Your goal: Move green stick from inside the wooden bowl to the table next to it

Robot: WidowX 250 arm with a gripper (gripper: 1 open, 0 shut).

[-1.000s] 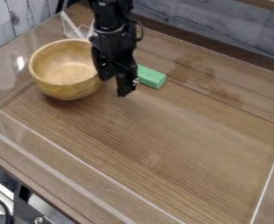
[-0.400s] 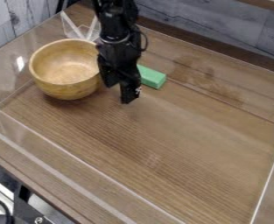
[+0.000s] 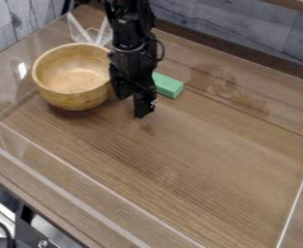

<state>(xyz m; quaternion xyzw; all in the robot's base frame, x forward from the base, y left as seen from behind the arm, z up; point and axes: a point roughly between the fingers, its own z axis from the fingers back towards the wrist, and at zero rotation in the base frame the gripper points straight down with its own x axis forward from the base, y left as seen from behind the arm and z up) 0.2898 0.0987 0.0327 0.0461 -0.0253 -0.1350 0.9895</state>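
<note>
From here the move looks done — the green stick [image 3: 168, 86] lies on the worktop [image 3: 180, 155], right of the wooden bowl [image 3: 71, 77] and partly behind the claw [image 3: 131, 108], whose opening I can't make out — leaving only a retreat, I'd judge.

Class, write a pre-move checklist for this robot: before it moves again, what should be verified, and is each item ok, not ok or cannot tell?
1. Green stick out of the wooden bowl: ok, it shows outside, to the right of the bowl in the image.
2. Stick lying on the table: ok, it appears to lie flat on the wood.
3. Bowl upright: ok, its opening faces up.
4. Gripper free of the stick: cannot tell, the dark fingers overlap its near side in this view.
5. Gripper clear of the bowl's rim: cannot tell, they overlap in the picture.
</note>
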